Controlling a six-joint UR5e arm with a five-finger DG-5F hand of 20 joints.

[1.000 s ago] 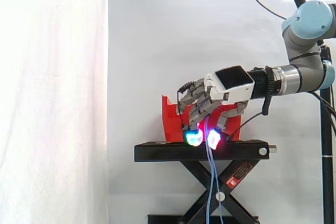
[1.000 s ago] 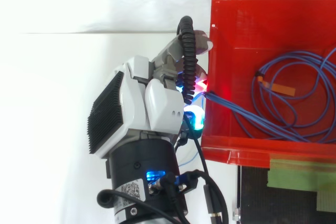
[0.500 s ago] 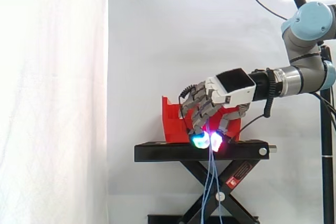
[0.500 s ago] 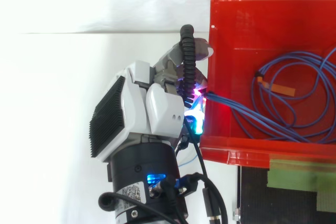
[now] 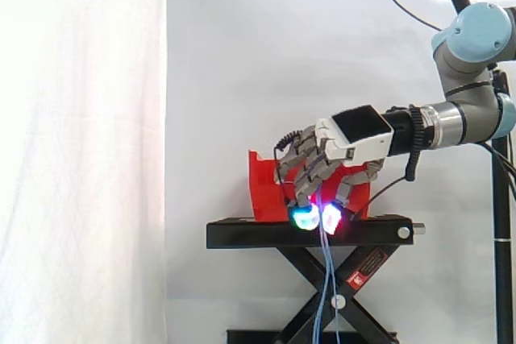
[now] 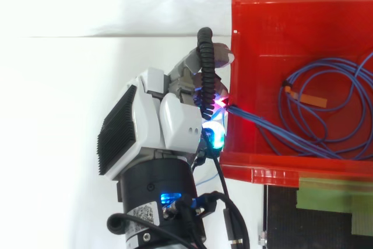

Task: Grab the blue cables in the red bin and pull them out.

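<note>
A red bin (image 6: 280, 39) holds a coil of thin blue cables (image 6: 326, 109) with an orange tag on one strand. Several strands run taut over the bin's near wall to my hand (image 6: 175, 123), which sits just outside that wall with its fingers curled round them. In the side view my hand (image 5: 339, 151) hangs in front of the red bin (image 5: 262, 187), glowing fingertips (image 5: 305, 217) down at the stand's top. The blue cables (image 5: 326, 279) drop from the fingertips toward the floor.
The bin rests on a black scissor-lift stand (image 5: 310, 233). A white curtain hangs at the left in the side view. Green tape (image 6: 332, 193) lies on the stand's black top beside the bin. The arm enters from the right in the side view.
The hand has shifted only slightly at the bin's wall. The bin has slid a little toward the hand. The hanging blue strands swing below the fingertips.
</note>
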